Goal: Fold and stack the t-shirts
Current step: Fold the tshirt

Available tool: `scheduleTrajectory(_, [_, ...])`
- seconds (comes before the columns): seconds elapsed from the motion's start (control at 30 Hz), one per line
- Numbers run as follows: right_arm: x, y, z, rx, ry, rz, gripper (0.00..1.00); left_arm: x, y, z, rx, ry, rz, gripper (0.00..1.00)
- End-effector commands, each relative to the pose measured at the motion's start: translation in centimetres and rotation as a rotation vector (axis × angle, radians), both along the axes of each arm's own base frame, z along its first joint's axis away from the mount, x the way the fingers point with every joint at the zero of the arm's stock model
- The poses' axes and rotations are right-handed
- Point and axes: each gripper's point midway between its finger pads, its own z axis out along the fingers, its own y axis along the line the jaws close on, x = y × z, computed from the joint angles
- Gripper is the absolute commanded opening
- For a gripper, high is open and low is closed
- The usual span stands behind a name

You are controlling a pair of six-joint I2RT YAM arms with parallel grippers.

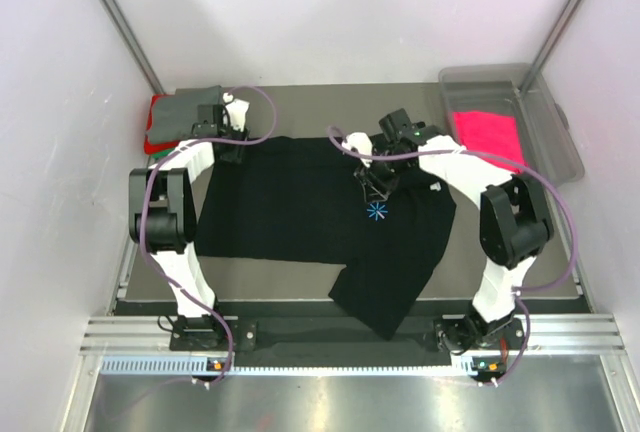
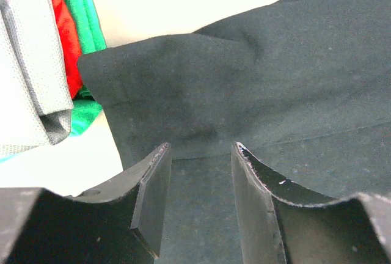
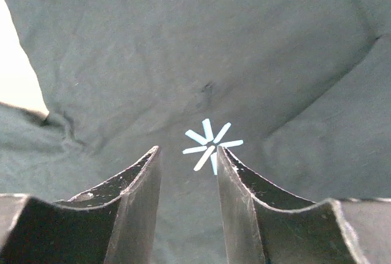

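Ok, left gripper (image 2: 198, 149): jaws apart, nothing pinched, tips low over the black t-shirt (image 2: 256, 74) at its far-left corner, close to a hemmed edge. Right gripper (image 3: 186, 153): jaws apart too, empty, pointing down at mid-chest, with the light-blue asterisk print (image 3: 211, 145) just past its tips. Cannot tell whether either set of tips actually touches the cloth.

Black t-shirt lies spread across the middle of the table (image 1: 270, 277), printed side up, one sleeve (image 1: 385, 302) poking toward the near edge. Mostly flat, with small wrinkles above the print and a rumple at the left of the right wrist view. Plain matte black; the asterisk is the only marking seen.

Handling, as a judgement: light, limp, no stiffness, so it will drape and drag. Not fragile, not slippery. Best pinched at a hem or corner, both arms on matching edges so the fold comes over even. A mid-panel pinch would only tent it up.

Further out: folded pile at the far-left corner, grey t-shirt (image 1: 185, 110) on top, red t-shirt (image 2: 64, 38) and green t-shirt (image 2: 85, 7) under it, just beside the black one's corner. Hot-pink t-shirt (image 1: 487, 134) lies in the clear plastic bin (image 1: 560, 147) at far right, apart from the black one.
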Motion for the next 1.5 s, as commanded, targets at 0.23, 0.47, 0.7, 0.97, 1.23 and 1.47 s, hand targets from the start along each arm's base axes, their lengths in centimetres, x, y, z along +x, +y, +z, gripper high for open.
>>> scheduleTrajectory(0.23, [12.1,-4.8,5.7,0.013,-0.341,-0.286,0.40,2.4,0.0,3.0,-0.001,-0.094,-0.012,0.50])
scheduleTrajectory(0.47, [22.3,-10.6,5.4,-0.029,-0.445,-0.540,0.40,4.4,-0.3,1.0,-0.003,0.009,-0.037,0.51])
scheduleTrajectory(0.7, [26.5,-14.4,1.8,-0.086,-0.433,-0.675,0.37,4.7,-0.5,-1.5,-0.017,0.080,-0.031,0.50])
scheduleTrajectory(0.97, [25.3,-17.9,0.0,-0.157,-0.408,-0.775,0.34,4.2,-0.2,-2.2,-0.006,0.085,-0.024,0.49])
scheduleTrajectory(1.23, [22.6,-18.5,-3.0,-0.232,-0.290,-0.770,0.35,4.1,0.5,-3.3,0.027,0.109,-0.003,0.49])
scheduleTrajectory(1.47, [21.9,-20.2,-5.2,-0.335,-0.260,-0.792,0.29,3.9,0.3,-2.9,0.014,0.107,-0.002,0.49])
